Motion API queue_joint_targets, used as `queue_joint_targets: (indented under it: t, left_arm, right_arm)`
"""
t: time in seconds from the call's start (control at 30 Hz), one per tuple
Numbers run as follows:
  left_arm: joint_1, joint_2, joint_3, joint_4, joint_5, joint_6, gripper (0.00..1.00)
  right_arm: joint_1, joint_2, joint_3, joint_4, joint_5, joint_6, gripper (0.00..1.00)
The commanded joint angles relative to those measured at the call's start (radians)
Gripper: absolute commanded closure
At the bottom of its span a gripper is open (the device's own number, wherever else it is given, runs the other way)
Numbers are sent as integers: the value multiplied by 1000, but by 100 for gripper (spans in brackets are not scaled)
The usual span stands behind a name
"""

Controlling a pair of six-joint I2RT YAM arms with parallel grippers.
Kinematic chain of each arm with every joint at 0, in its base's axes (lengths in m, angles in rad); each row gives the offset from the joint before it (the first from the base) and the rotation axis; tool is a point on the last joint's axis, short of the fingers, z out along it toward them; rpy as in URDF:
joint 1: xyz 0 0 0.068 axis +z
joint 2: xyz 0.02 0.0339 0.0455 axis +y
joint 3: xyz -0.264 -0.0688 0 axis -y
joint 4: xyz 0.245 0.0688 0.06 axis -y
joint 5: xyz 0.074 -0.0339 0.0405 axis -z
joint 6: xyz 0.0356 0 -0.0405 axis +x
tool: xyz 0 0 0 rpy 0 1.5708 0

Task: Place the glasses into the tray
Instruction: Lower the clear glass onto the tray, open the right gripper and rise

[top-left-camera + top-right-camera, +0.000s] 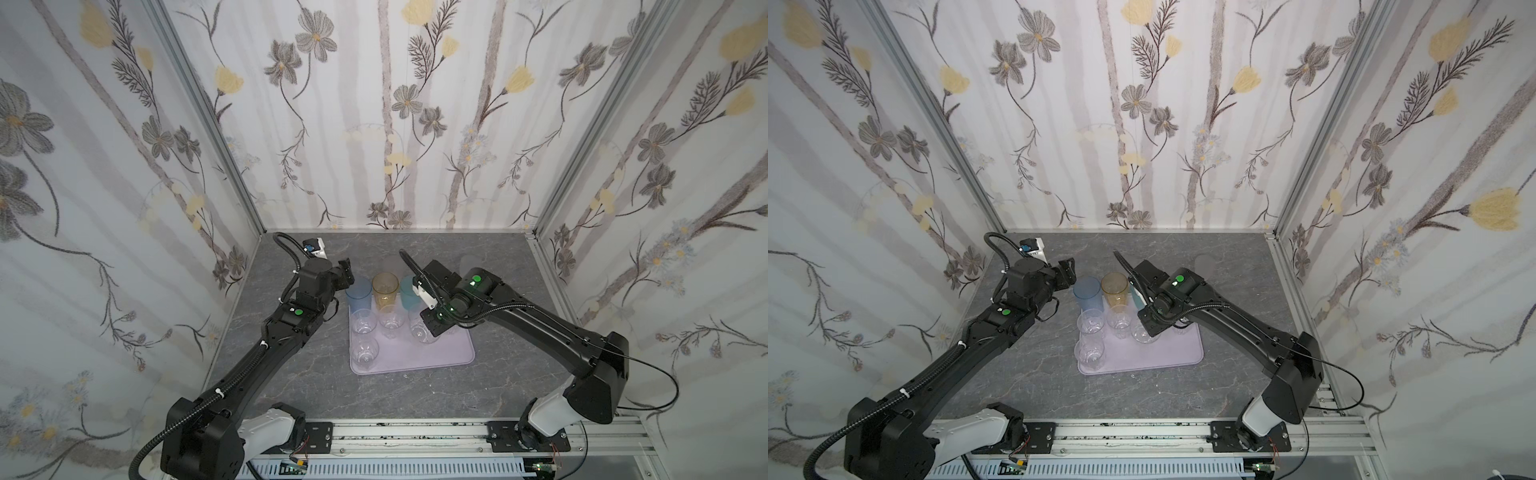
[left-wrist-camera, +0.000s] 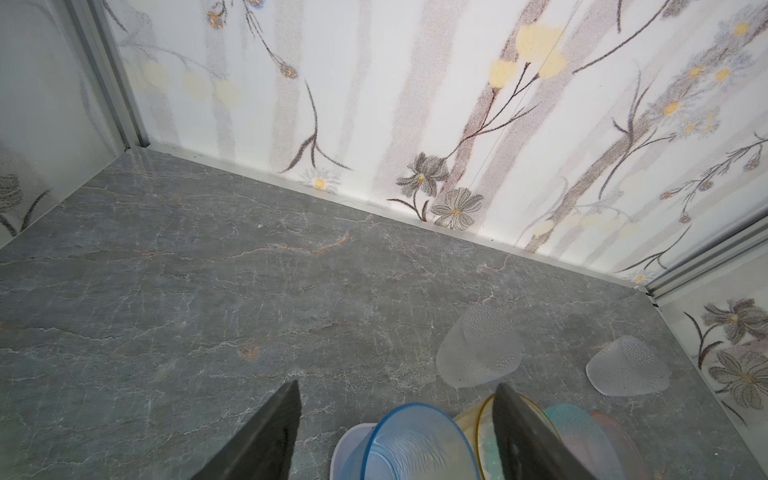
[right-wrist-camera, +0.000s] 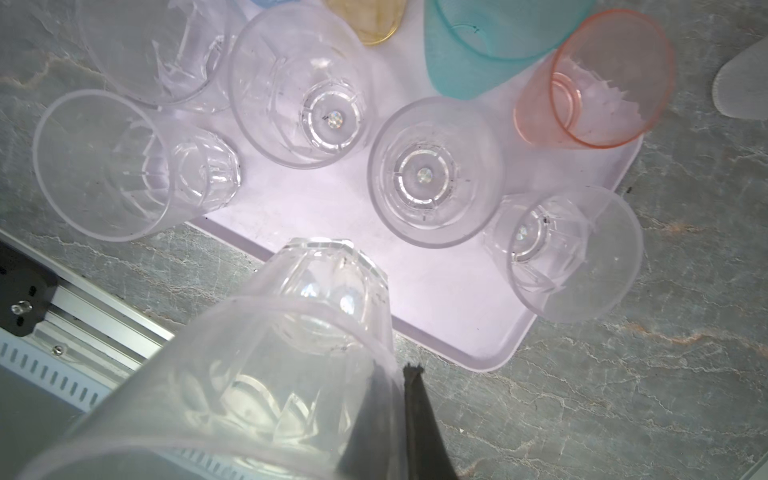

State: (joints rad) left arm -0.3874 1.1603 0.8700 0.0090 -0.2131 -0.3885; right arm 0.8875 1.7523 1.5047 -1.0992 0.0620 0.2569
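Observation:
The pale lilac tray (image 1: pixel 440 353) (image 3: pixel 436 299) lies mid-table. On it stand several clear glasses (image 3: pixel 432 174) and, along its far edge, a blue glass (image 1: pixel 359 293), an amber glass (image 1: pixel 385 286), a teal glass (image 3: pixel 478 41) and a pink glass (image 3: pixel 594 83). My right gripper (image 3: pixel 395 374) (image 1: pixel 434 328) hangs over the tray, shut on the rim wall of a clear glass (image 3: pixel 291 332), one finger inside and one outside. My left gripper (image 2: pixel 398 384) (image 1: pixel 346 274) is open just left of the blue glass (image 2: pixel 415 449), holding nothing.
Two frosted glasses (image 2: pixel 478 349) (image 2: pixel 627 365) sit on the grey marble table beyond the tray, towards the back wall. Flowered walls close in the back and both sides. A metal rail (image 1: pixel 415 432) runs along the front edge.

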Motion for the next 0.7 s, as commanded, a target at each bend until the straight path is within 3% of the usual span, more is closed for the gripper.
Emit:
queue_joint_targets:
  t: [0.0,0.17,0.67]
  left_arm:
    - [2,-7,-5,28,-14,5,24]
    - [10,-12,-16,29,-15,10,24]
    - [22,-22,-28,34,-6,17,24]
  right_arm:
    - [48,59,6,91,37,40,98]
    - [100,156,2,156,48,62,97]
    - [100,292,-29,243,14,53,94]
